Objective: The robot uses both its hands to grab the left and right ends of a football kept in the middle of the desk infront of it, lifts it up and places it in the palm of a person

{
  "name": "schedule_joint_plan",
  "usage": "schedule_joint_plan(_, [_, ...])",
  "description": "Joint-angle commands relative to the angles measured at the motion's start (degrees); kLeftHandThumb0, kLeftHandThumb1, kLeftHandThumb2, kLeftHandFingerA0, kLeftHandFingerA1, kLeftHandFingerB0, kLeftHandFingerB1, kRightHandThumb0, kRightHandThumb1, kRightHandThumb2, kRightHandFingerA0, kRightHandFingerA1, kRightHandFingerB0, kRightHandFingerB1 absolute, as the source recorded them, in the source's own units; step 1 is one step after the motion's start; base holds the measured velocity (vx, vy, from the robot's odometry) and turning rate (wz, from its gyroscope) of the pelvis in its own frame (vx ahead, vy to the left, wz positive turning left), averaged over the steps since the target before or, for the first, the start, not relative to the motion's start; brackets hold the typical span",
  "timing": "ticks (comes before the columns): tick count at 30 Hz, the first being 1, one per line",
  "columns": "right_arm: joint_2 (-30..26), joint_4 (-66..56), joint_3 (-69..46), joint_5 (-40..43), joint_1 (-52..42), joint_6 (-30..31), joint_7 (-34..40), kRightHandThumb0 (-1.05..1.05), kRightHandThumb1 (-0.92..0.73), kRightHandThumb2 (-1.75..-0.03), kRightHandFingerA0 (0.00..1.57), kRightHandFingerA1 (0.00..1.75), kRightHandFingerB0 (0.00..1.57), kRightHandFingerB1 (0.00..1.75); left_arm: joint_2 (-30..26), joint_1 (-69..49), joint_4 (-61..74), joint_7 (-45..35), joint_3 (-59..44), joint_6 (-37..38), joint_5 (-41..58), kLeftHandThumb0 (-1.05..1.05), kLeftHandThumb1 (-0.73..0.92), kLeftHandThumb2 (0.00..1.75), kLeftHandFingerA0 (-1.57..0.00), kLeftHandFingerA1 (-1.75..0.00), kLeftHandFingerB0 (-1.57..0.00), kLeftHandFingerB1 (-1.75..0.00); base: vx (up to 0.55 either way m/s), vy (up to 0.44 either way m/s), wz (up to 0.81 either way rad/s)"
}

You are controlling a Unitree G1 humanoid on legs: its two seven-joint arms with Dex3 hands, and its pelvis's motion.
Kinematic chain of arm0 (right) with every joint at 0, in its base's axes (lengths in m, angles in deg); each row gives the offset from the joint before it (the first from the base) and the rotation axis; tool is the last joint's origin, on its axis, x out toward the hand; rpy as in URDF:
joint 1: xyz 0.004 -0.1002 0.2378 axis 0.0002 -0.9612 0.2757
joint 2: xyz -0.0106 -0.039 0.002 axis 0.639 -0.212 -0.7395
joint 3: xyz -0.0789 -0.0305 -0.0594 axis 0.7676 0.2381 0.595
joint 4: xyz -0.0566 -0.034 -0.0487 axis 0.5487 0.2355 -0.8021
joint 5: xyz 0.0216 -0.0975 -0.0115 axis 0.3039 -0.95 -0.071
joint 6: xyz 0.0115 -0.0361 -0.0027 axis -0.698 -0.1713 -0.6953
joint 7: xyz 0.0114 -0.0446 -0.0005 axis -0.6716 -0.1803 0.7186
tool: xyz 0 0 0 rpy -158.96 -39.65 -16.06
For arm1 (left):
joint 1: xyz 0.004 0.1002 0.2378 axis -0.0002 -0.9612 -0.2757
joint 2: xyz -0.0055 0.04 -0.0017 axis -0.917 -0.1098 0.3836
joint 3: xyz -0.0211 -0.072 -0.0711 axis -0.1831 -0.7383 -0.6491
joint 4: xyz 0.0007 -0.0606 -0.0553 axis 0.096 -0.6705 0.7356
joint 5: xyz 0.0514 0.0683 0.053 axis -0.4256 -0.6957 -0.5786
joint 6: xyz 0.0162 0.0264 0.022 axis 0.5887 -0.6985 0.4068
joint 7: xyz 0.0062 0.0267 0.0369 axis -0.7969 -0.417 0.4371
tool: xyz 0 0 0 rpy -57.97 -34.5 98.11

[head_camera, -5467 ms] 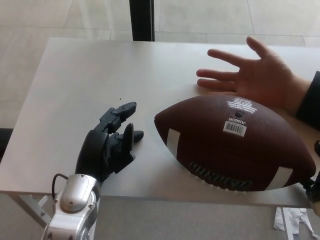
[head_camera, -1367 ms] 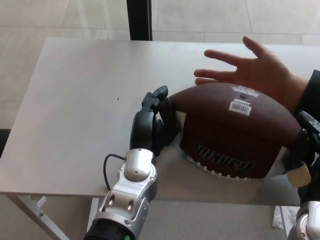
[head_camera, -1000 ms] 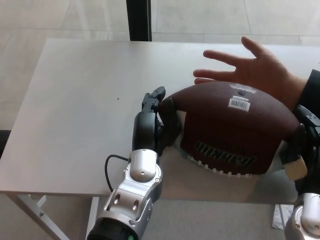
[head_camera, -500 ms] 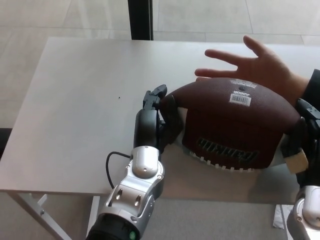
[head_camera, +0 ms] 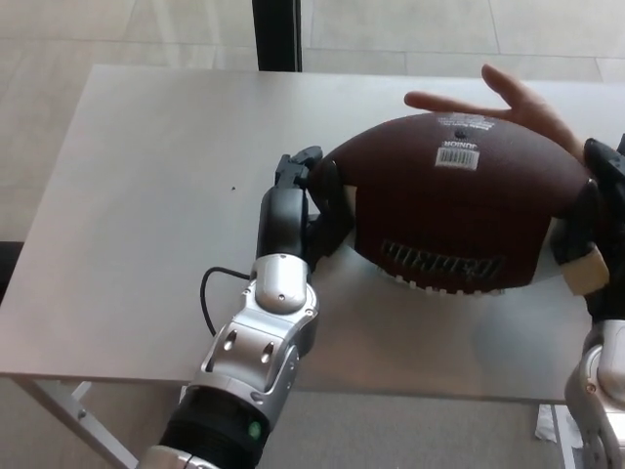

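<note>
From the head camera we look down on a pale grey desk [head_camera: 137,195], and right in front of us is the football [head_camera: 454,210], brown with white stripes near its ends and white laces along its lower edge. It sits between our two hands, clear of the desk surface as far as we can judge from the shadow on the desk beneath it. A small barcode label [head_camera: 455,154] shows near its top (the printing reads upside down to us).

Our left hand [head_camera: 311,210] comes up from the lower left on a silver forearm [head_camera: 256,357], black fingers [head_camera: 295,168] curled against the ball's left end and pressed to the white stripe there. That hand is gripping the ball.

Over at the right edge, our right hand [head_camera: 591,230] is pressed to the ball's other end, dark fingers wrapped on the leather, with a pale pad [head_camera: 586,274] showing below them. So both ends are clamped.

Behind the ball, at the upper right, a person's hand [head_camera: 522,103] lies open, palm up, fingers spread and pointing left. The ball overlaps much of it from our angle; whether they touch we cannot tell.

Beyond the desk's far edge we see a tiled floor [head_camera: 127,29] and a dark upright post [head_camera: 276,34].
</note>
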Motion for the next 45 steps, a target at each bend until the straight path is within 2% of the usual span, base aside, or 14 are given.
schedule_joint_plan(1, [2.2,-4.3,8.5,1.4,7.5,0.6,-9.4,-0.82,-0.75,-0.62,0.62,0.70,0.52,0.44,5.1,6.4,3.6,-8.3,5.4,-8.6,0.1,-0.59,0.92,0.78,-0.57,-0.95,-0.39,-0.58,0.00,0.000,0.00])
schedule_joint_plan(2, [2.2,-4.7,8.1,2.2,8.4,1.3,-9.6,-0.78,-0.57,-1.00,0.58,0.73,0.45,0.56,4.3,7.6,3.4,-9.0,5.3,-8.7,0.0,-0.62,0.92,0.79,-0.55,-0.88,-0.35,-0.55,0.00,0.000,0.00])
schedule_joint_plan(4, [1.9,-4.8,8.1,2.2,8.7,1.3,-9.7,-0.78,-0.57,-1.00,0.58,0.73,0.45,0.56,4.2,8.2,3.2,-8.8,4.9,-9.0,0.2,-0.62,0.92,0.79,-0.55,-0.88,-0.35,-0.55,0.00,0.000,0.00])
schedule_joint_plan(7, [1.3,-5.6,7.8,1.7,10.5,3.0,-9.4,-0.81,-0.74,-0.62,0.63,0.68,0.50,0.41,3.6,11.7,1.3,-7.9,3.4,-10.4,-0.2,-0.61,0.92,0.71,-0.59,-0.86,-0.43,-0.56,0.00,0.000,0.00])
schedule_joint_plan(16, [0.4,-3.3,5.8,2.2,15.5,4.4,-8.7,-0.73,-0.72,-0.62,0.87,1.07,0.52,0.41,3.0,19.2,-7.0,-8.0,-2.9,-9.0,2.3,-0.56,0.87,0.65,-0.60,-0.85,-0.48,-0.55,0.00,0.000,0.00])
schedule_joint_plan(17, [1.1,-2.4,4.6,3.8,16.6,4.8,-8.6,-0.70,-0.55,-0.95,0.67,0.74,0.46,0.56,2.7,20.1,-8.3,-8.3,-3.3,-7.6,2.2,-0.56,0.85,0.63,-0.67,-0.99,-0.50,-0.65,0.00,0.000,0.00])
schedule_joint_plan(18, [1.3,-2.0,4.2,4.3,17.5,5.4,-8.3,-0.69,-0.71,-0.61,0.71,0.65,0.51,0.42,2.4,21.6,-9.7,-7.9,-3.3,-8.4,1.4,-0.53,0.68,1.09,-0.73,-0.92,-0.51,-0.71,0.00,0.000,0.00])
schedule_joint_plan(19, [1.0,-0.6,3.8,4.0,18.5,4.7,-8.2,-0.68,-0.71,-0.61,0.72,0.63,0.51,0.43,2.2,22.7,-10.9,-8.4,-3.8,-8.0,1.7,-0.56,0.85,0.65,-0.64,-0.92,-0.50,-0.61,0.00,0.000,0.00])
schedule_joint_plan(20, [1.4,0.3,3.2,4.5,19.4,4.6,-7.7,-0.68,-0.70,-0.61,0.75,0.60,0.54,0.43,1.8,23.1,-11.4,-9.1,-4.2,-7.9,1.9,-0.58,0.89,0.66,-0.67,-0.90,-0.54,-0.62,0.00,0.000,0.00])
schedule_joint_plan(21, [1.5,1.4,2.7,3.9,20.4,4.6,-6.8,-0.68,-0.53,-0.94,0.69,0.69,0.50,0.57,1.4,24.1,-12.6,-9.9,-4.3,-7.6,1.9,-0.56,0.90,0.67,-0.64,-0.94,-0.56,-0.65,0.00,0.000,0.00])
schedule_joint_plan(23, [0.4,4.9,1.9,2.6,22.8,4.2,-6.0,-0.70,-0.71,-0.61,0.72,0.68,0.56,0.44,0.6,26.0,-14.8,-11.3,-3.5,-7.9,0.7,-0.56,0.92,0.67,-0.58,-0.92,-0.53,-0.59,0.00,0.000,0.00])
schedule_joint_plan(24, [-0.1,5.7,1.8,2.1,23.4,4.9,-6.0,-0.69,-0.55,-0.96,0.68,0.73,0.48,0.57,0.5,27.1,-16.0,-11.2,-3.0,-8.3,-0.1,-0.54,0.89,0.66,-0.55,-0.90,-0.46,-0.54,0.00,0.000,0.00])
schedule_joint_plan(25, [-0.4,7.0,1.5,1.8,24.2,5.2,-5.8,-0.72,-0.73,-0.61,0.70,0.66,0.53,0.42,-0.1,26.8,-16.4,-12.1,-2.0,-5.6,-1.0,-0.53,0.90,0.66,-0.56,-0.91,-0.49,-0.59,0.00,0.000,0.00])
schedule_joint_plan(45, [1.8,27.5,-14.9,14.9,41.4,9.7,-3.1,-0.67,-0.76,-0.63,0.70,0.63,0.49,0.41,-3.9,43.7,-37.2,-17.3,2.9,-9.8,-7.0,-0.50,0.83,0.64,-0.68,-0.83,-0.49,-0.54,0.00,0.000,0.00])
